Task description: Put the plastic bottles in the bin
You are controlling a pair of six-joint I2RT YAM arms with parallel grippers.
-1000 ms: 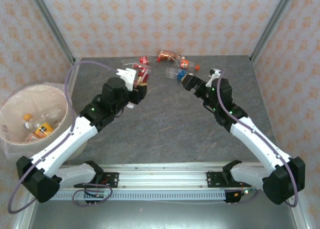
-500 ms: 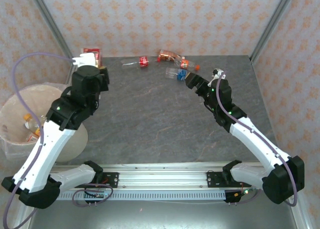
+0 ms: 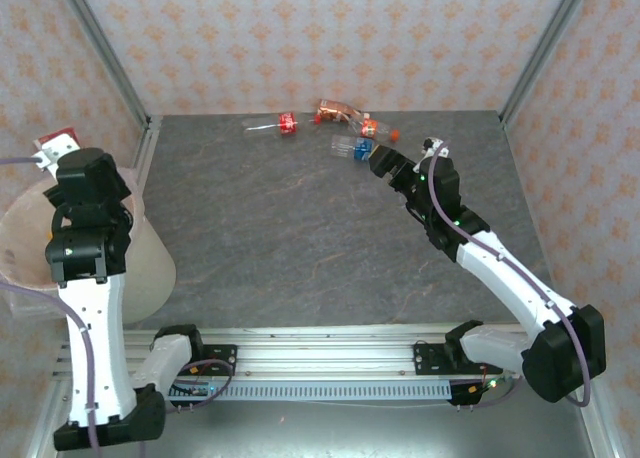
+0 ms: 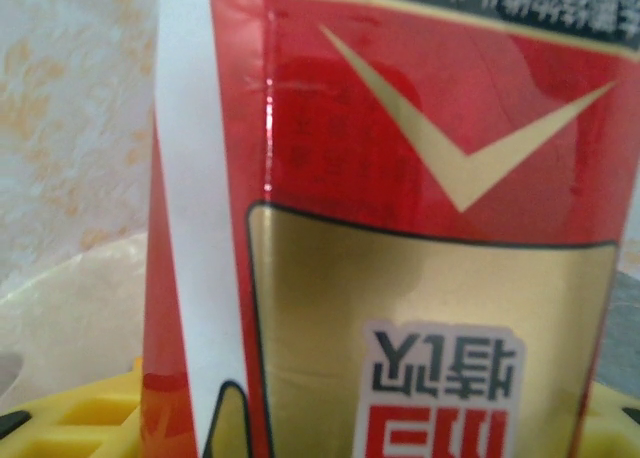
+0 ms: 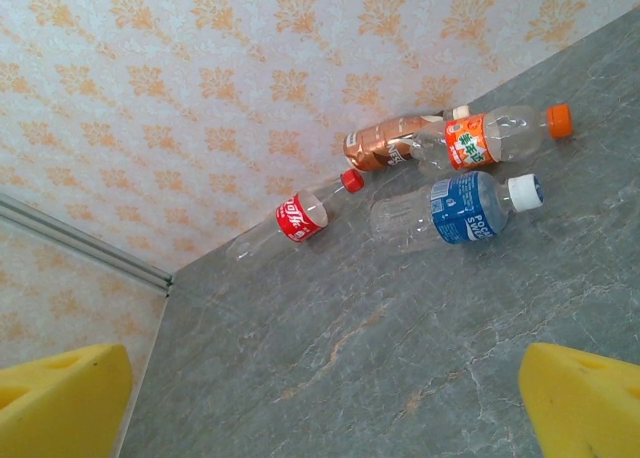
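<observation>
— Which step are you on?

— I'm dropping one off. My left gripper (image 3: pixel 58 148) is clamping a red-and-gold carton (image 4: pixel 400 228). Its label is pressing right up to my wrist camera above my yellow pads (image 4: pixel 70 418). I'm holding it raised at the bin (image 3: pixel 150 268), off the table's left edge. Whether it's hanging squarely over the opening, I can't tell.

— And the other hand?

— My right gripper (image 5: pixel 320 408) is hovering with its fingers wide apart, gripping nothing. It's facing four bottles lying at the back of the table (image 3: pixel 300 238). A blue-labelled bottle (image 5: pixel 455 210) is nearest, with an orange-labelled bottle (image 5: pixel 495 138) just behind it. A crushed copper bottle (image 5: pixel 385 143) is lying up against that one, and a red-capped bottle (image 5: pixel 300 218) is off to their left.

— What's next?

— I'm judging that the left needs centring over the rim before letting go, so the carton lands inside. Then the right should go for the blue one, straddling its body.
</observation>
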